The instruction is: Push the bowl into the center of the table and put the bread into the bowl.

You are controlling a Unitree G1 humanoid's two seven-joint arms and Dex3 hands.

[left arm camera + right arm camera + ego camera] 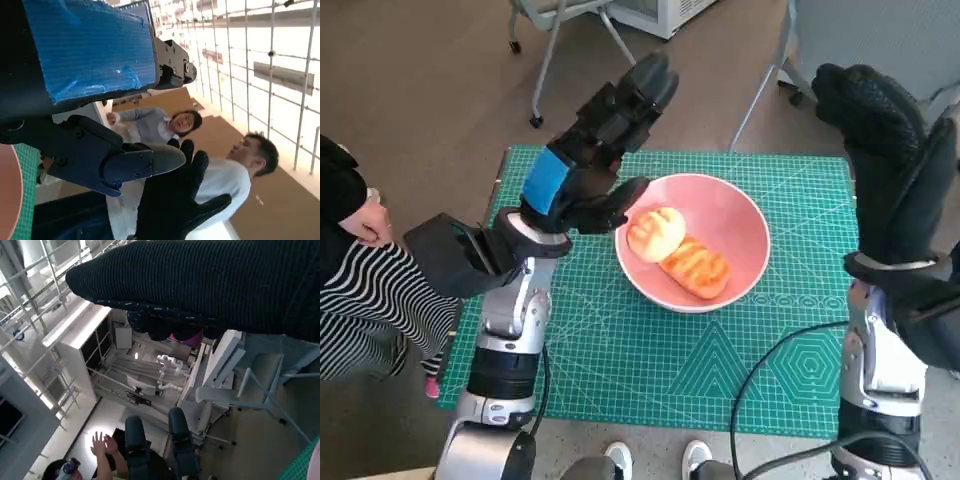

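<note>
Our blue-taped black left hand (pixel 588 150) hangs empty with fingers spread over the green cutting mat (pixel 620 350), its thumb just beside the rim of the round pink bowl (pixel 745 235). Below those fingertips, a pale round bread roll (pixel 655 233) and a golden grilled bread piece (pixel 697 266) lie inside. Our black knitted-glove right hand (pixel 890 160) rises beside the bowl, fingers loosely extended, holding nothing.
</note>
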